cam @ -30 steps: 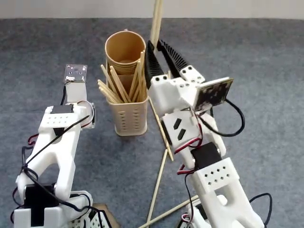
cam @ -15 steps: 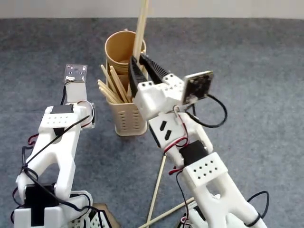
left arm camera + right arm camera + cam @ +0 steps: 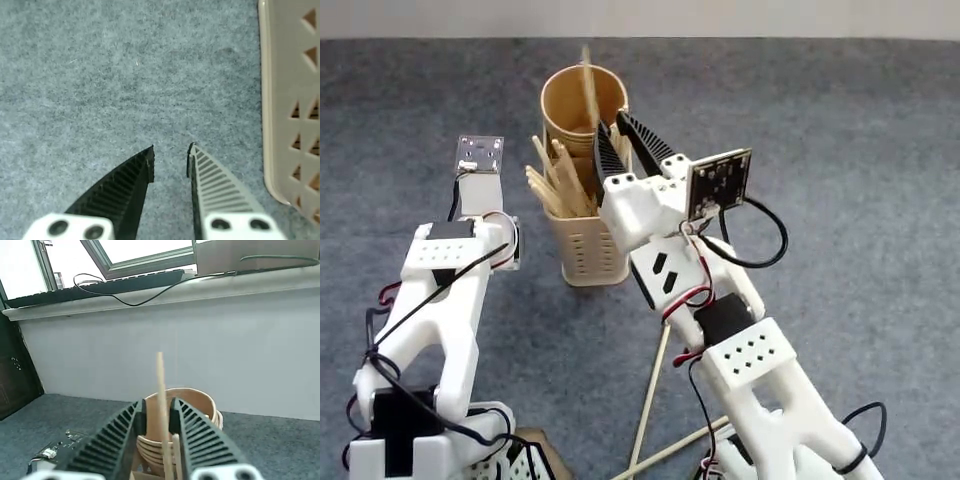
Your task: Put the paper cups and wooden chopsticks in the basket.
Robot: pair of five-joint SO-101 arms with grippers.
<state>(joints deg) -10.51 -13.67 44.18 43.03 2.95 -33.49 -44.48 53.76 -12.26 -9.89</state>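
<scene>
High view | right pincer (image 3: 615,124) ajar around chopstick (image 3: 588,85) over paper cups (image 3: 568,100) | left pincer (image 3: 171,148) parted

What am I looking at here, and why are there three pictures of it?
These are two small robot arms working over grey carpet. The high picture comes from a fixed camera looking down on both arms. The other two come from a camera on each arm's wrist, looking along its gripper, which is a two-fingered pincer.

The left gripper is open over bare carpet, beside the basket. The basket holds stacked paper cups and many chopsticks.

The right gripper is above the cups. One chopstick stands upright between its fingers with gaps on either side, so it looks loose rather than gripped. Two more chopsticks lie on the carpet.
</scene>
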